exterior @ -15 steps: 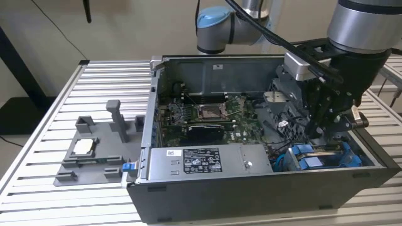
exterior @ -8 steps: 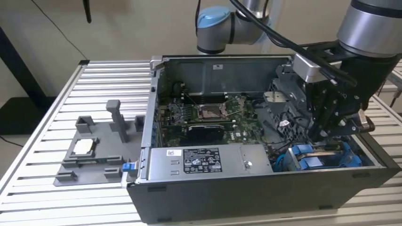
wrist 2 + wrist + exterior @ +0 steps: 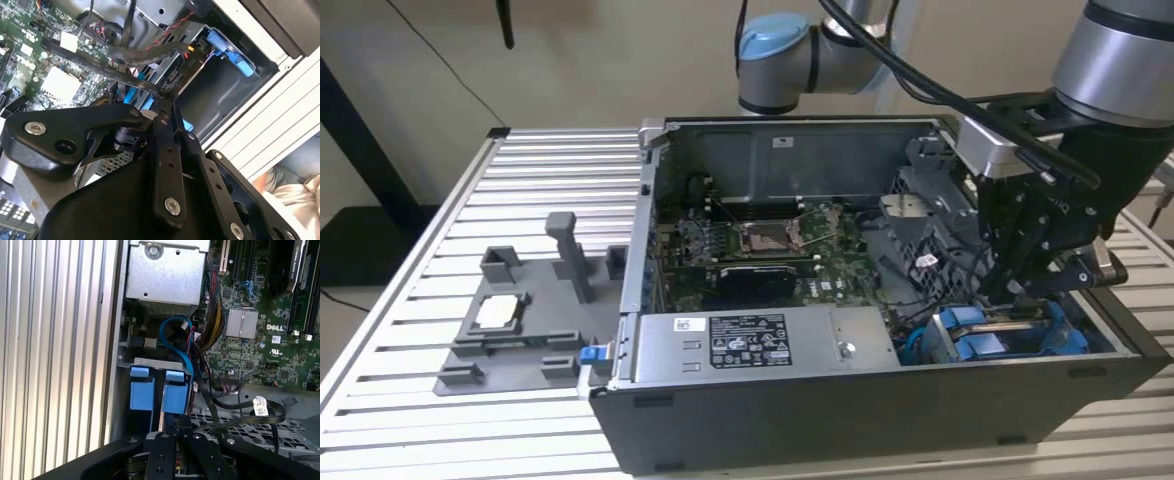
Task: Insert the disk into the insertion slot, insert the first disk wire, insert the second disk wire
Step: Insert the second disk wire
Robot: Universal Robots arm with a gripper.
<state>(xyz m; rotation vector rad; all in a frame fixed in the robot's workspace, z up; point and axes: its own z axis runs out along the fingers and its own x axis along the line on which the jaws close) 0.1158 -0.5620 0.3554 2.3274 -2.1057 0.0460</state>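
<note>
So the landmark here was the open computer case (image 3: 881, 300) sitting on the slatted desk (image 3: 400, 330). Off its left side in the exterior view lay a grey fixture tray (image 3: 520, 335), nothing happening there. Inside, the motherboard (image 3: 767, 245) took the middle and the grey power-supply box (image 3: 761, 345) ran along the near wall.

Over at the case's right front corner, the disk (image 3: 994, 335) looked already seated in its bay, blue carrier tabs sticking up. The hand (image 3: 1027, 290) hung right over it, fingers pinched nearly together on what looked like a thin black cable (image 3: 125, 77), though it was hard to be sure.

Risk-wise: loose wires (image 3: 220, 405) crowded that corner, so the linkages could've snagged one, or a connector going in crooked could've bent against the disk's port.
</note>
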